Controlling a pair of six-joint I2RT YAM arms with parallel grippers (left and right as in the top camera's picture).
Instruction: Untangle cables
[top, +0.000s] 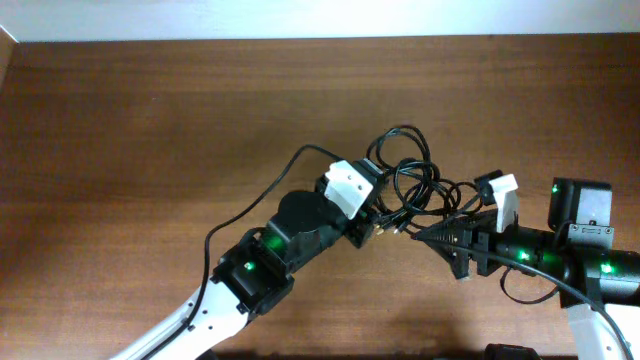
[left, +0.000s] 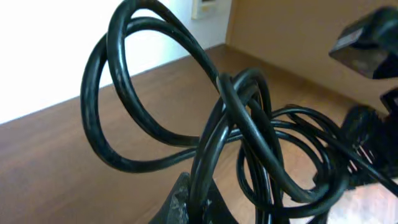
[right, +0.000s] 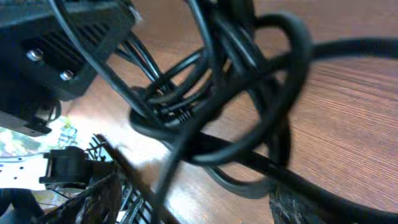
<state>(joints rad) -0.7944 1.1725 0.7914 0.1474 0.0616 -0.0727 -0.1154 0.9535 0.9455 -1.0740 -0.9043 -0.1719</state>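
While the left gripper (top: 380, 226) is clamping the cables (top: 412, 178), bunched toward three o'clock of the table (top: 150, 120), and the right gripper (top: 425, 233) is gaping at their five o'clock, any pull is risking tightening crossed loops.

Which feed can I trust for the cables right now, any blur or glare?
Overhead: evenly lit and sharp, cables clear against the wooden table, small green lights glowing. Left wrist: near loops in focus, bright background at upper left blown out white. Right wrist: soft and smeared, strands merging; least reliable.
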